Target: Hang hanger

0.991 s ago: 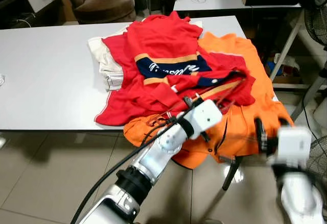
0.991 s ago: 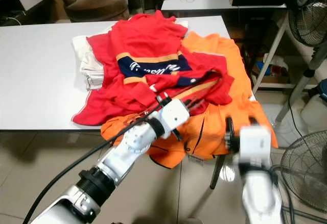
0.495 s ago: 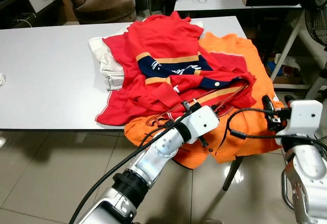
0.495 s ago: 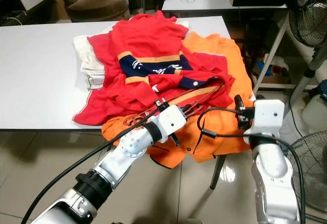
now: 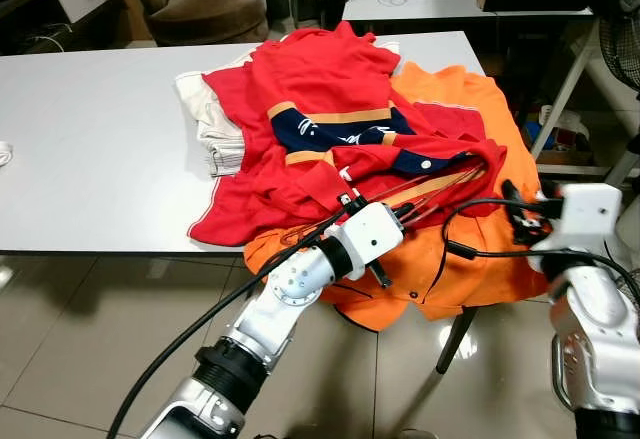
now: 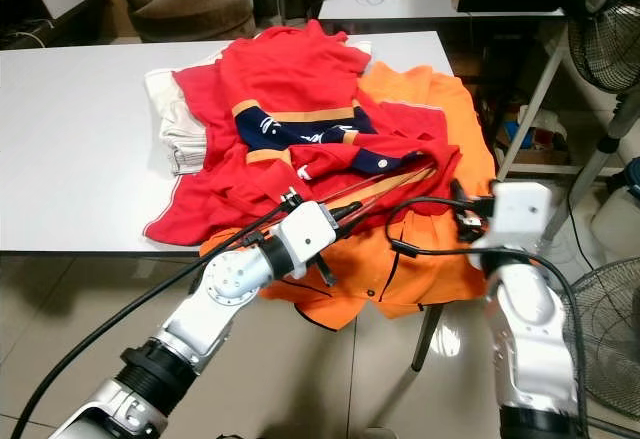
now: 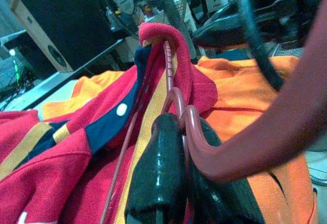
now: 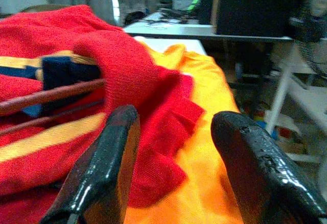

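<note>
While the left gripper (image 5: 405, 216) sits low of centre in the left eye view, its two black fingers (image 7: 158, 173) are pinched on the hook of a dark red hanger (image 5: 440, 187). From there the hanger's thin rods run up and to the right into the red shirt (image 5: 330, 119), which lies on an orange shirt (image 5: 470, 249) at the right end of the white table (image 5: 90, 149). At the right edge of the frame the right gripper (image 5: 512, 221) hovers beside the shirts, its fingers (image 8: 102, 173) spread apart with nothing between them, pointing at the red cloth where the hanger goes in.
</note>
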`<state>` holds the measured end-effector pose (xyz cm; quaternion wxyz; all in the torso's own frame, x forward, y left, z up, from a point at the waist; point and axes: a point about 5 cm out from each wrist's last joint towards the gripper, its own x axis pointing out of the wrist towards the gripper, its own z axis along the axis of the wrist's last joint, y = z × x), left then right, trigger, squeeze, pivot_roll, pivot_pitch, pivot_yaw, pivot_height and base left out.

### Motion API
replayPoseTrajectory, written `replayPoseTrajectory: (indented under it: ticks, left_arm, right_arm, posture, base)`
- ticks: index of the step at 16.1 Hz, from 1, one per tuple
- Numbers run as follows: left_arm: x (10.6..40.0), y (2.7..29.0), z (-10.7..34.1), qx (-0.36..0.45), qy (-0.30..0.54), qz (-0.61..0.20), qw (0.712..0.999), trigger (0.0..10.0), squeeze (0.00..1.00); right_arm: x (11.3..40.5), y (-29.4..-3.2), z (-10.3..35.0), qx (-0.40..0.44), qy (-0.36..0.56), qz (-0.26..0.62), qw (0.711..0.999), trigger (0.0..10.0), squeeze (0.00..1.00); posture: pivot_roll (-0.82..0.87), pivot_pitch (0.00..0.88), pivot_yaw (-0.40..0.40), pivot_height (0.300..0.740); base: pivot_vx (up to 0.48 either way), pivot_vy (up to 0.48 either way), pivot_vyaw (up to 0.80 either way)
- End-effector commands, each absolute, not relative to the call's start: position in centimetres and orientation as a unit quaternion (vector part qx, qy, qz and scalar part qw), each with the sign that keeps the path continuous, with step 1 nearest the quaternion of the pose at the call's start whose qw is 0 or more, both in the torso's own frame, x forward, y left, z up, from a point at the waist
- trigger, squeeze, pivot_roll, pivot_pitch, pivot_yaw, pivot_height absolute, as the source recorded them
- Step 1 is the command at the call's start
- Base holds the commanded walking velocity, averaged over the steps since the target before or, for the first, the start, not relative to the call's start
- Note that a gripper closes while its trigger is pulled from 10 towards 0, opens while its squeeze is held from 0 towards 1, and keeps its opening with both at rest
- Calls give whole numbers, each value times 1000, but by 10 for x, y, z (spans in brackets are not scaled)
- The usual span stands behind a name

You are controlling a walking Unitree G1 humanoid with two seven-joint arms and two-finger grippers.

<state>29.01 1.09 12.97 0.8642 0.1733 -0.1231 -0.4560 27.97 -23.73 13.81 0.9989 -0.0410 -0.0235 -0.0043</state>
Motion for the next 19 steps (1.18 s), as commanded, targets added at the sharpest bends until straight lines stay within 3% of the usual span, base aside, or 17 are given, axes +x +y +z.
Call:
replayPoseTrajectory:
  ticks: [1, 8, 18, 19]
  left_arm:
    - [287, 12, 127, 169, -117, -465, 861, 10000, 0]
    - [282, 14, 126, 163, -108, -473, 859, 10000, 0]
    - [282, 14, 130, 162, -105, -475, 859, 10000, 0]
    - [282, 12, 130, 161, -106, -476, 858, 10000, 0]
  right_arm:
    - [284, -235, 142, -40, -33, 9, 999, 10000, 0]
    - [300, -214, 154, -19, -45, 72, 996, 10000, 0]
    - [319, -201, 137, 41, -7, 72, 997, 10000, 0]
    - [323, -199, 135, 51, 0, 67, 996, 9294, 0]
  posture:
    - [-280, 46, 86, 740]
    - [-259, 53, 78, 740]
    - [-249, 58, 84, 740]
    - [-248, 58, 85, 740]
  base:
    - [0, 0, 0]
    - [0, 0, 0]
    - [0, 0, 0]
    - [0, 0, 0]
